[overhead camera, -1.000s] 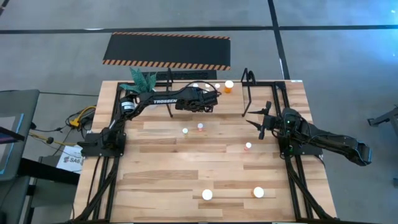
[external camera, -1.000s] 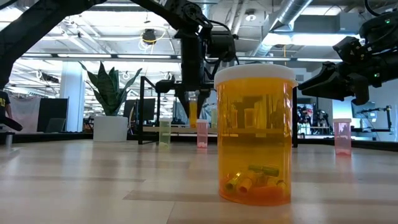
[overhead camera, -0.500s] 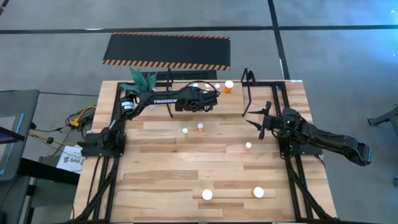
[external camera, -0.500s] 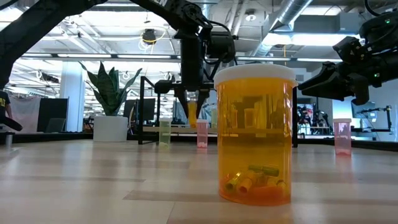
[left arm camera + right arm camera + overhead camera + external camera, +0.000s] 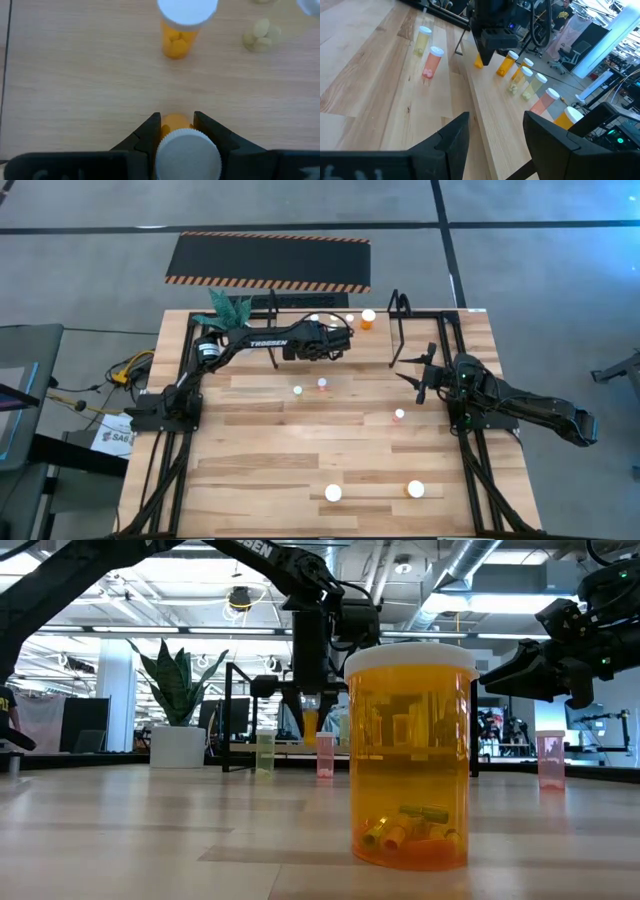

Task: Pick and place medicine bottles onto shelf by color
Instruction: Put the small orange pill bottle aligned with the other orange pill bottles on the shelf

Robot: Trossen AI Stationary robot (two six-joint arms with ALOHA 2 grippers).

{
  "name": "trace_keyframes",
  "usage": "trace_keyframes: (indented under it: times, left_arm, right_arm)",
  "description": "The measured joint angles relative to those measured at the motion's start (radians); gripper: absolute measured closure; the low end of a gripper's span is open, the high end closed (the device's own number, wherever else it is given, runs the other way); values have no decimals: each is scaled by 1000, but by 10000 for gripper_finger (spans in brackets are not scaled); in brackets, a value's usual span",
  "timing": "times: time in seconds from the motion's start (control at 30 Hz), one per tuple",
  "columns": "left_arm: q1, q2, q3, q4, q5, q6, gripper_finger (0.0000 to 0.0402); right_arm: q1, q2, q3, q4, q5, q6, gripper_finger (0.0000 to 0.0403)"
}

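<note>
Left gripper (image 5: 176,131) clenches a small orange white-capped bottle (image 5: 186,159) above the black-framed wooden shelf (image 5: 75,75); set it beside its orange twin (image 5: 180,30) (lower straight, release gently). Right gripper (image 5: 492,137) waits part-open, empty.

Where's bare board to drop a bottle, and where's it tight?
Free: the wide strip between the mid-table bottles and the two near-edge bottles, and the table's left side. Tight: the shelf row, where the left tool holds an orange bottle.
</note>
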Motion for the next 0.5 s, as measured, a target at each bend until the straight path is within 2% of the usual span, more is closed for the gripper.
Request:
trace_keyframes:
  times: [0.5]
  left_arm:
    - [27, 2, 2, 25, 0, 16, 315]
  right_arm:
    - [0, 0, 0, 0, 0, 0, 196]
